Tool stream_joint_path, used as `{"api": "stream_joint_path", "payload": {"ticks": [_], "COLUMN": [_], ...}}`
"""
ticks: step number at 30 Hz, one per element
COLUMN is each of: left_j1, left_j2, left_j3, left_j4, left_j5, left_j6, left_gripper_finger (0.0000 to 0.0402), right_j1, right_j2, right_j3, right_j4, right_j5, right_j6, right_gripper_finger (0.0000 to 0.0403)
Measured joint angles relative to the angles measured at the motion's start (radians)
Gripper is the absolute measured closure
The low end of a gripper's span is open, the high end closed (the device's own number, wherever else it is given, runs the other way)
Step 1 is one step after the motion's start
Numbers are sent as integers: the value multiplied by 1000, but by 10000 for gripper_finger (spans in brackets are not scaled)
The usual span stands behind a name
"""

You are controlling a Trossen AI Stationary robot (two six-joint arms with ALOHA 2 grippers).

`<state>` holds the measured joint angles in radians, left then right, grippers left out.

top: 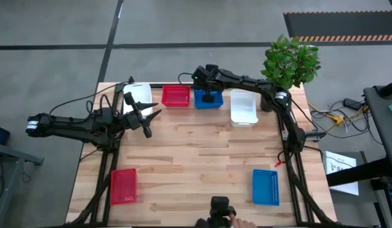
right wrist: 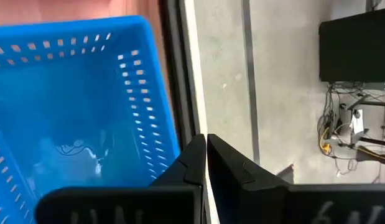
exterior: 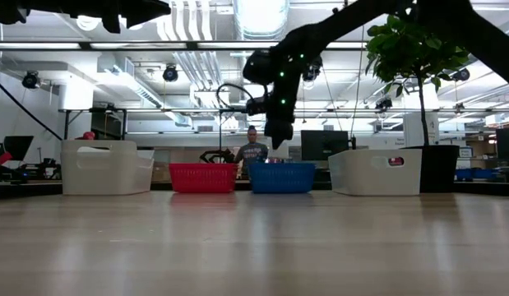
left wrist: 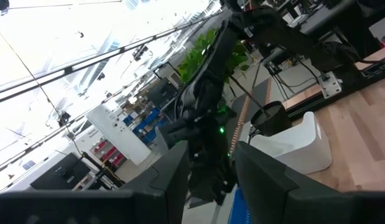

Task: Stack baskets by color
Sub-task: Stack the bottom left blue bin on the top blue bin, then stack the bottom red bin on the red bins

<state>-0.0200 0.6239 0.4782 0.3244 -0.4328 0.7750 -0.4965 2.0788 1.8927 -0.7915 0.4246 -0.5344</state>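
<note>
Along the table's far edge stand a white basket [top: 142, 95], a red basket [top: 175, 96], a blue basket [top: 202, 100] and another white basket [top: 244, 107], each on its base. A second red basket [top: 123, 185] and a second blue basket [top: 266, 187] lie near the front edge. My right gripper [top: 209, 95] is shut and empty. It hangs just above the far blue basket [exterior: 283, 177], slanting down over its far wall [right wrist: 139, 93]. My left gripper [top: 152, 114] stands open and empty, raised above the table's left side.
A green plant in a black pot [top: 290, 60] stands at the far right corner, next to the right white basket. The wide middle of the wooden table [top: 202, 158] is bare. In the low view a person [exterior: 252, 152] shows beyond the far edge.
</note>
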Motion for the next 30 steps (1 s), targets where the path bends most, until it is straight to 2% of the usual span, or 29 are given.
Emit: {"api": "stream_joint_path", "payload": {"ticks": [5, 11, 20, 30], "left_j1": [0, 0, 0, 0], "left_j2": [-1, -2, 17, 75], "left_j3": [0, 0, -1, -1], "left_j4": [0, 1, 16, 23], "left_j5": [0, 0, 0, 1], "left_j6": [0, 3, 43, 43], "left_gripper_finger": [285, 285, 285, 285], "right_j1": [1, 39, 200, 410], "right_j2": [6, -59, -176, -270], "right_j3": [-1, -1, -11, -158], "right_j4": [-10, -59, -117, -109], "right_j5": [24, 22, -101, -118], "right_j6": [0, 61, 193, 329], "right_gripper_finger": [394, 394, 394, 394]}}
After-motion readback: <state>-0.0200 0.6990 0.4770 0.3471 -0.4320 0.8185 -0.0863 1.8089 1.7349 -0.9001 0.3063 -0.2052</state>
